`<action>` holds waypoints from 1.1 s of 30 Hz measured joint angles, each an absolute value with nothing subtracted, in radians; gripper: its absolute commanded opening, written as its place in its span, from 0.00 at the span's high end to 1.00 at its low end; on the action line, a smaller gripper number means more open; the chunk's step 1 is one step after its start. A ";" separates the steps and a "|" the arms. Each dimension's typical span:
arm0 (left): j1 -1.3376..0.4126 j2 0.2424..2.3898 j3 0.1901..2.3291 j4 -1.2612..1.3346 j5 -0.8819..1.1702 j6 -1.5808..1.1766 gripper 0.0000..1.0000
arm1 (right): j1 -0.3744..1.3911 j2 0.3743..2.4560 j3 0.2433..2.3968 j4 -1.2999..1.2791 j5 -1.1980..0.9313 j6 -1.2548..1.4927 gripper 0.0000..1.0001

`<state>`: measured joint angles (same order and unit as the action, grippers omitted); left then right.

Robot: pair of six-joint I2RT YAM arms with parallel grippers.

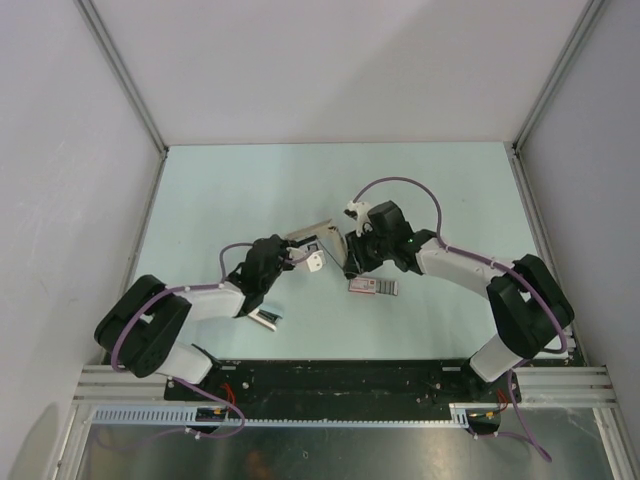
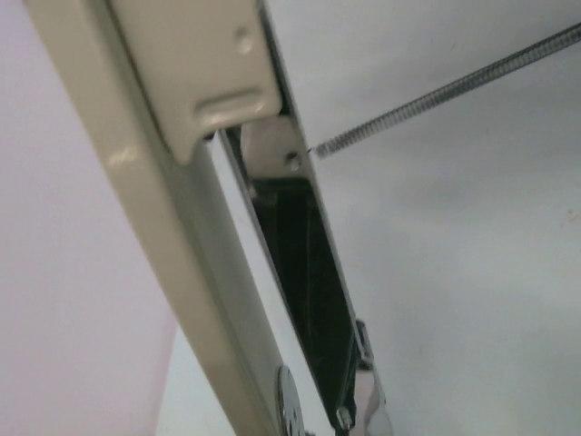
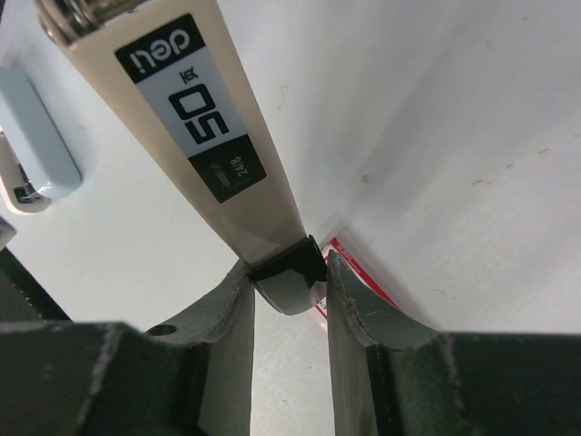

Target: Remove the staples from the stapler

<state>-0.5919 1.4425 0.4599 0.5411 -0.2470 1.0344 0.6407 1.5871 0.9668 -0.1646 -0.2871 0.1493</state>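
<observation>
- The bench (image 1: 250,190) bears only three small things; the main work is held above its middle.
- The stapler (image 1: 312,232), long and beige, is held hinged open between the two arms. It is judged stiff and rather heavy for its size, with smooth sides that could slip. Hold is best taken across the narrow sides near an end, away from the hinge.
- The right gripper (image 3: 289,272) is clenched on one end of the stapler, with a dark tip pinched between its two fingers below the black label (image 3: 195,109).
- The left gripper (image 1: 292,252) is met by the other end in the top view. Its fingers are not shown in its own wrist view, so it cannot be told whether it is clenched or released.
- A pink-red box (image 1: 362,286) lies flat on the bench just on the near side of the right gripper and apart from it (a corner is glimpsed beyond one finger).
- The staples (image 1: 387,288), a short grey ribbed strip, are seen touching that box on the side toward the right arm's base, near the right gripper but not held. They are judged light and brittle, and are best taken by the long edges, never bent.
- A thin spring (image 2: 436,95) is stretched away from the open channel, where no staples can be made out. A snap-back is judged likely if it is let go.
</observation>
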 measured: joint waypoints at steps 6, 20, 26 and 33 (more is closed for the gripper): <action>-0.612 1.449 0.437 0.624 -0.261 1.100 1.00 | 0.623 1.565 0.967 -0.183 -0.252 0.112 1.00; -0.622 1.478 0.372 0.715 -0.293 1.213 1.00 | 0.616 1.564 0.968 -0.262 -0.164 0.033 1.00; -0.632 1.456 0.389 0.662 -0.309 1.174 1.00 | 0.616 1.564 0.969 -0.241 -0.164 0.066 1.00; -0.646 1.377 0.607 0.224 -0.249 0.960 0.95 | 0.591 1.559 0.998 -0.030 -0.139 0.281 1.00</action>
<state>-0.6460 1.3769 0.6067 0.2241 -0.2485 0.9604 0.5907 1.5589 0.9977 -0.0296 -0.1387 0.2810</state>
